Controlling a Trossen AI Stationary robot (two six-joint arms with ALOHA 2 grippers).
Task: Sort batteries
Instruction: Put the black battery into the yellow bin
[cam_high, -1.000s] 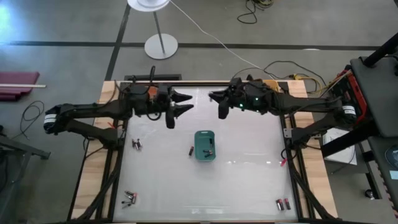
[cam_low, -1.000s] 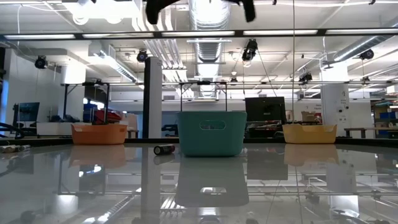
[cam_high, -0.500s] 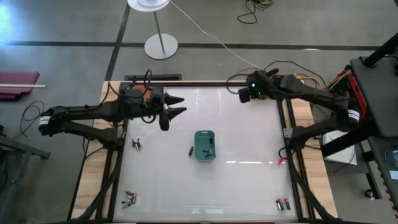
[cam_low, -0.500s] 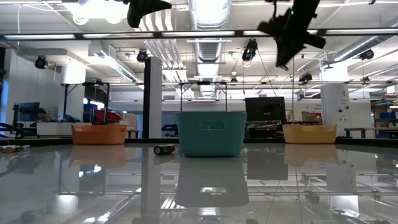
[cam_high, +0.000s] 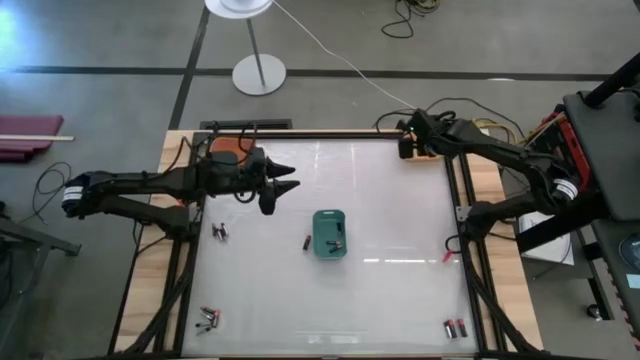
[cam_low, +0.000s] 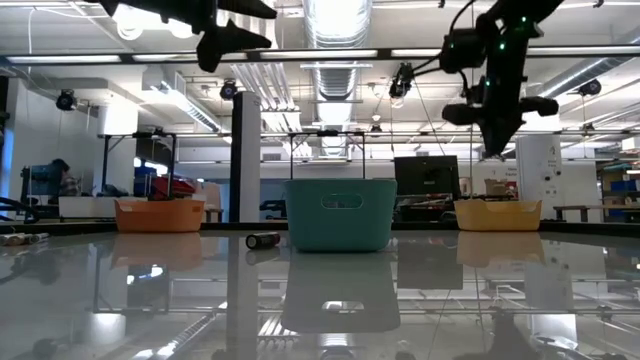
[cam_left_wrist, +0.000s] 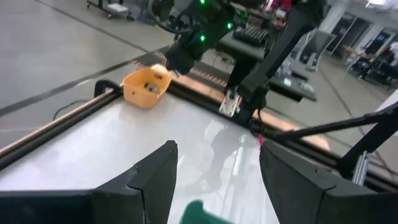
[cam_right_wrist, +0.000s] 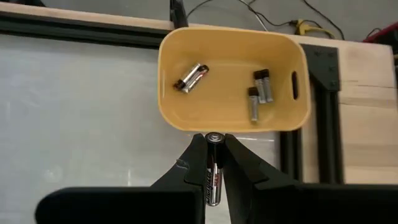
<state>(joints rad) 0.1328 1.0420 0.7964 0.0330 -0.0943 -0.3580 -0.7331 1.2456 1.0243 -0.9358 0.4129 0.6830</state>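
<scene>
Right jaws (cam_right_wrist: 214, 163) clamp a battery (cam_right_wrist: 213, 168) over the yellow bin (cam_right_wrist: 233, 81); left jaws (cam_left_wrist: 214, 165) apart

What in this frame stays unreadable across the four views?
- Yellow bin: hidden under the right claw in the high view.
- Orange bin: the left arm covers its contents.
- Loose batteries: too small to size.
- Teal bin: its wall hides the contents in the low view.
</scene>
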